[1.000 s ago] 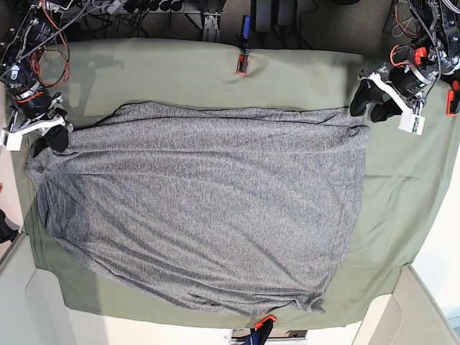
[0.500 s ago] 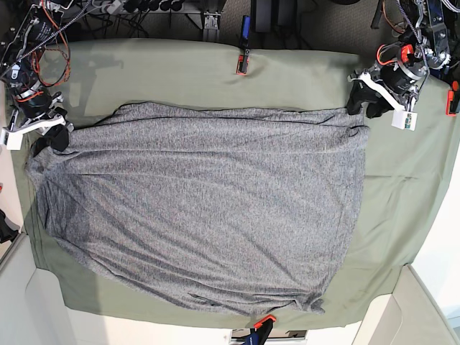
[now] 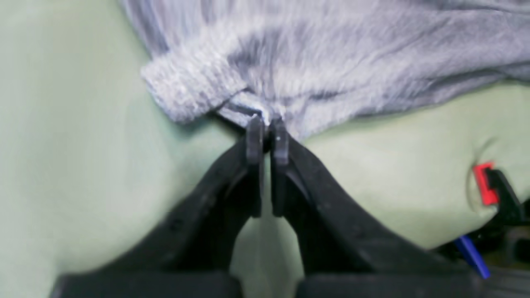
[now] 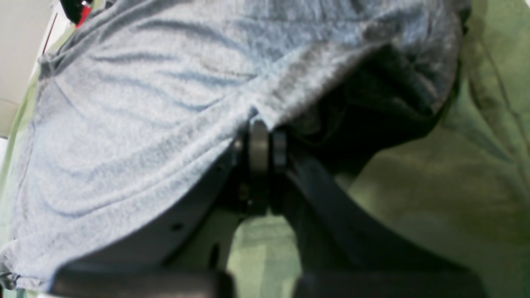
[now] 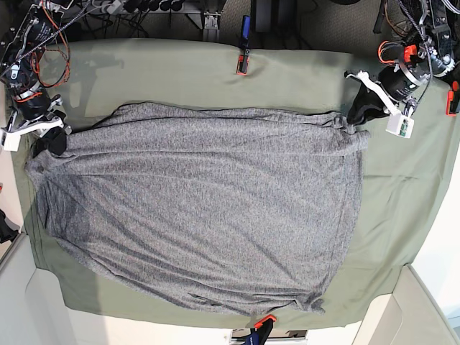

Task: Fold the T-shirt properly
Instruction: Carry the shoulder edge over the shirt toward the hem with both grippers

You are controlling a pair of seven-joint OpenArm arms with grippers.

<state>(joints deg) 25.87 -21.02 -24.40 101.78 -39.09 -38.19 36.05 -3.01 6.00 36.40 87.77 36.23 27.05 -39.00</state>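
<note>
Pinching T-shirt [image 5: 201, 208] corners: left claw [image 3: 267, 124], right claw [image 4: 265, 136] | Risk: left's thin hem bite slips if you lift unevenly; olive cloth [image 5: 180, 72] may snag.

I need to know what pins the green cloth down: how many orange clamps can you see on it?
3: one orange clamp at the far edge, one at the near edge, one at the base view's right edge. Others may be hidden.

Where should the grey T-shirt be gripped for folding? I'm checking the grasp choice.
By its two far-edge corners, approached from outside that edge. The T-shirt lies flat, so only its hem can be pinched; the left gripper and right gripper are shut there.
</note>
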